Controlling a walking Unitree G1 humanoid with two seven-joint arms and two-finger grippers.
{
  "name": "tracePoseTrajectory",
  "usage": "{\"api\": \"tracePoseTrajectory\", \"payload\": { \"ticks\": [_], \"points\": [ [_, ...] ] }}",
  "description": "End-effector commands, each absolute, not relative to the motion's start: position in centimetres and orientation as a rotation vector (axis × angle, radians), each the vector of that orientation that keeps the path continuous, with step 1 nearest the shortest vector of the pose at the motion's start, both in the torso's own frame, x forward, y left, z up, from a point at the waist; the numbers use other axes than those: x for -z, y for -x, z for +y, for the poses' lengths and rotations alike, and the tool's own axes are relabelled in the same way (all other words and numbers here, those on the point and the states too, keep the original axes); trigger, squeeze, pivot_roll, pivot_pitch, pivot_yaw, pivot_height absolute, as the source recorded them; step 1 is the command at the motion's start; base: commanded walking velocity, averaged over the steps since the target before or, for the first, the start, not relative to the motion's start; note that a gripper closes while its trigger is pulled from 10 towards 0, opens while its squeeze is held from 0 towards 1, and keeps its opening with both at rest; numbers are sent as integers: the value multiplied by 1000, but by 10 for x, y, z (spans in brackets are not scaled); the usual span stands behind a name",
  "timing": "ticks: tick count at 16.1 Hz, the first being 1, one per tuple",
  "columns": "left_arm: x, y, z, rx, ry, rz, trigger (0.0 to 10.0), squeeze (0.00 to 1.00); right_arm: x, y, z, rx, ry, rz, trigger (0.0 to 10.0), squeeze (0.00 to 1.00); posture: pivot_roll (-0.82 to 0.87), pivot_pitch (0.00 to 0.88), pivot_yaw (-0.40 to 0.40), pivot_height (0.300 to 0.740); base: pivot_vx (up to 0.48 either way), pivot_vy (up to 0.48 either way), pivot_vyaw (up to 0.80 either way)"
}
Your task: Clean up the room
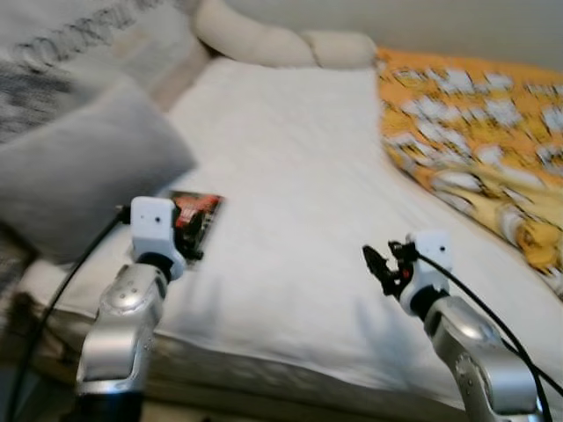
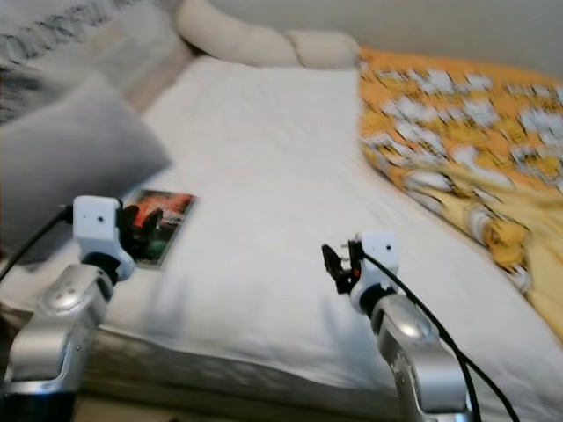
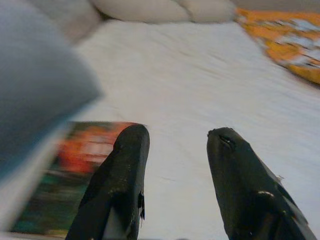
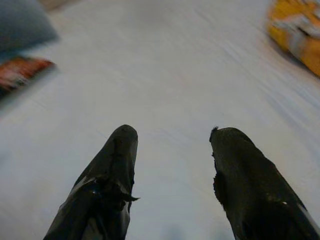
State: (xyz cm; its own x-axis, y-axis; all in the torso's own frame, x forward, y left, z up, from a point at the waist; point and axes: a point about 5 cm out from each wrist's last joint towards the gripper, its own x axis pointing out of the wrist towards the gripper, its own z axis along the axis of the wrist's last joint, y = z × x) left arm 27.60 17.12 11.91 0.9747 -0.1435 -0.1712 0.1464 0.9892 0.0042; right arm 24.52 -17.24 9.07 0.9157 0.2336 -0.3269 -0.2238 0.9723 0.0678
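We note the left gripper (image 3: 172,145) parted wide and empty high above the bed and short of the book (image 1: 197,221), which lies flat on the white mattress (image 1: 290,202) beside the grey pillow (image 1: 79,167); the right gripper (image 4: 172,145), also parted and empty, hangs over bare sheet well away from the book. Our worry: the views are blurred, and a thin flat book may slide rather than lift, or the pillow may snag a finger.

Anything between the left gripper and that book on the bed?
Nothing visible. The left gripper is open well above and short of the book, which lies flat on the white sheet. The grey pillow sits beside the book, not across the path.
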Motion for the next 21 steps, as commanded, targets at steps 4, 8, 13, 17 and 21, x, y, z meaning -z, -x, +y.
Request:
{"api": "tracePoseTrajectory", "payload": {
  "ticks": [4,8,13,17,21],
  "points": [
    [-124,-278,166,164,-45,160,10000,0,-93,-248,-176,-222,-23,327,10000,0,-11,0,20,740,0,-480,0],
    [-124,-277,164,170,-50,163,10000,0,-91,-248,-177,-224,-26,331,10000,0,-10,0,19,740,0,-480,0],
    [-125,-277,162,184,-56,162,10000,0,-91,-247,-177,-220,-24,334,10000,0,-15,0,23,740,0,-480,0],
    [-125,-277,161,192,-60,164,10000,0,-88,-246,-179,-211,-23,341,10000,0,-18,0,26,740,0,-480,0],
    [-125,-276,159,193,-62,165,10000,0,-88,-246,-178,-211,-21,346,10000,0,-14,0,20,740,0,-480,0]
  ]
}}
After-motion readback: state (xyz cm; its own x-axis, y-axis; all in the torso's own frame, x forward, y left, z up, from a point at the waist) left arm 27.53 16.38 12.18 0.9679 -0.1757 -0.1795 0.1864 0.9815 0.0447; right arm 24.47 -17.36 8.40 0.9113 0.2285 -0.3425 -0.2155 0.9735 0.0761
